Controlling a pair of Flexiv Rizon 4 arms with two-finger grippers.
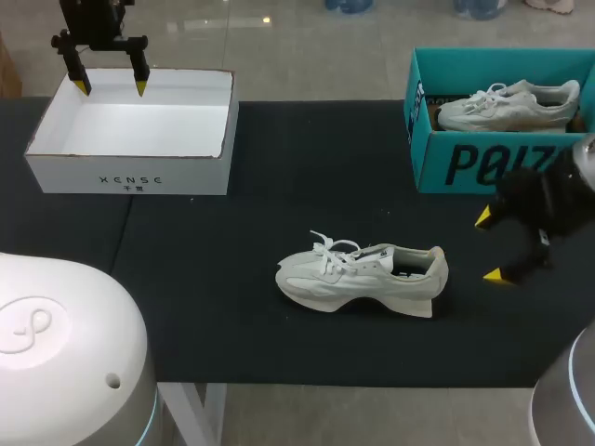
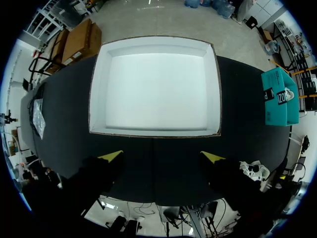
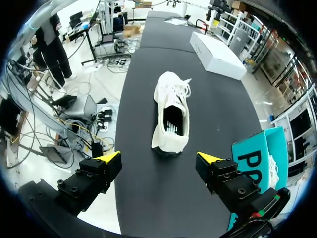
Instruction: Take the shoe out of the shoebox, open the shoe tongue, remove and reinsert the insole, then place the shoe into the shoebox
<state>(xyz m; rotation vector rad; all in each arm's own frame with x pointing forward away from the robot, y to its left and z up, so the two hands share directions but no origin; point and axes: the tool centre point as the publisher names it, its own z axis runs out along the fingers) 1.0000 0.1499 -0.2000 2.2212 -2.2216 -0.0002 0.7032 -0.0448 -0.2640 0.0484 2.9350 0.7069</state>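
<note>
white lace-up sneaker [image 1: 363, 279] stands on its sole mid-way along the black desk [image 1: 232, 325], nearer the front edge. right gripper [image 1: 490, 247] by the right edge, fingers spread, just behind the heel, not touching. left gripper [image 1: 112, 86] spread wide over the open white cardboard shoebox [image 1: 130, 175], far left corner.

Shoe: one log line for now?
shoe upright on table | white shoebox empty | left jaws open above its edge | right jaws open, facing heel

You see: shoe [image 1: 363, 279] off-white, white laces | shoebox [image 1: 65, 172] white | other box [image 1: 432, 158] teal, dark lettering | table [image 1: 279, 149] black | fingertips [image 1: 140, 87] yellow
</note>
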